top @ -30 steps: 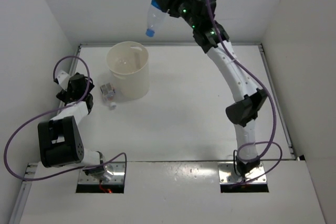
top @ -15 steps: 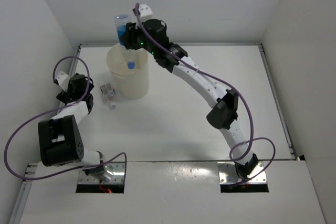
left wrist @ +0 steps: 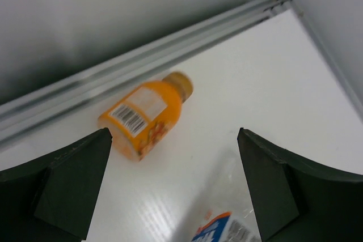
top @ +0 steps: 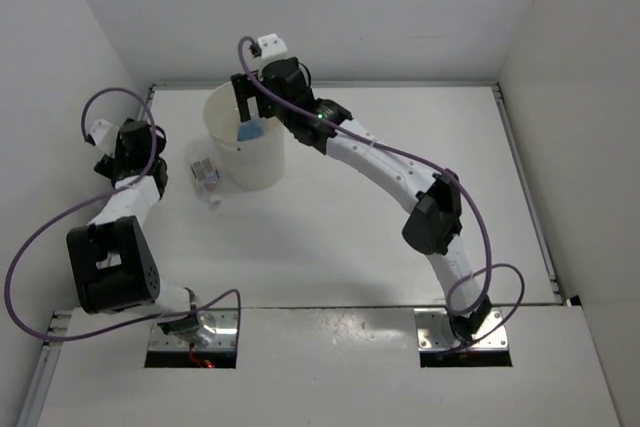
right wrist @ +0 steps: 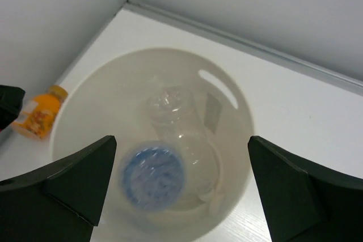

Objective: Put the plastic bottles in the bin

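Observation:
The cream-white bin [top: 264, 161] stands at the back left of the table. My right gripper [top: 250, 107] hovers open just over its rim. In the right wrist view the bin [right wrist: 113, 83] holds a blue-labelled bottle [right wrist: 152, 177], seen end on and blurred, and a plain clear bottle [right wrist: 176, 114] beside it; the open right gripper [right wrist: 181, 188] holds nothing. An orange bottle [left wrist: 146, 114] lies on its side by the wall rail, ahead of my open left gripper [left wrist: 173, 179]. A short clear bottle [top: 207, 179] lies left of the bin.
The orange bottle [right wrist: 37, 114] also shows outside the bin in the right wrist view. A metal rail [left wrist: 170, 43] runs along the wall behind it. A labelled bottle's edge [left wrist: 221, 228] shows low between the left fingers. The left gripper [top: 125, 142] is near the left wall.
The right arm swung from high at the back down and left over the bin, opened, and the blue-labelled bottle went inside. The left gripper shifted back and left.

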Controlling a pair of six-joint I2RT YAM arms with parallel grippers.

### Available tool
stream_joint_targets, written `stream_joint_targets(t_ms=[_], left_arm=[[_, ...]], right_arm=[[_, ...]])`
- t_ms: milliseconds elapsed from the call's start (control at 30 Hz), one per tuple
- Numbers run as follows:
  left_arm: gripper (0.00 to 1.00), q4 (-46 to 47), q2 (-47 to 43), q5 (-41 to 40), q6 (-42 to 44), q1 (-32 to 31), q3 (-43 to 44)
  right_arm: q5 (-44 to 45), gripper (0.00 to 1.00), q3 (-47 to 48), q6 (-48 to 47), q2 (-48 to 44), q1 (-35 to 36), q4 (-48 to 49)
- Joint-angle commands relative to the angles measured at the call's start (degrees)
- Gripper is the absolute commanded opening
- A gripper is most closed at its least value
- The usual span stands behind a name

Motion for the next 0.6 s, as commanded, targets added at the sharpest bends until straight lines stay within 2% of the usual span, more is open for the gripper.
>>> stream_joint_targets(t_ms=[0,67,100,200,233,400,567], left_arm=[[1.0,-5.0,0.9,-2.3,-3.3,1.4,8.8],[1.0,-12.6,3.7,-4.0,-5.4,2.9,13.5],[1.0,-14.7,5.0,-0.9,-4.3,3.9,18.6],[1.0,-14.7,8.2,8.6,1.3,6.3,21.9],[1.0,-14.7,8.2,8.1,0.7,6.3,20.9],[1.0,-25.1,12.5,6.2,-3.6,7.7,23.5],[1.0,-24.3,17.5,12.8,-0.4,7.7,25.6]], right_arm=[[5.1,1.0,-0.5,3.2,-11.3,-1.0,4.4],[7.2,1.0,-5.7,5.3,-16.1,-1.6,5.8],[7.8,1.0,-8.2,5.9,-18.0,-1.6,6.9],[7.8,1.0,-17.2,8.0,-23.7,-2.3,10.8],[7.2,1.0,-18.6,8.0,-24.6,-2.3,10.8],[6.5,1.0,-20.1,9.2,-26.0,-2.8,6.7],[6.5,1.0,-21.3,9.2,-27.4,-4.0,5.6]])
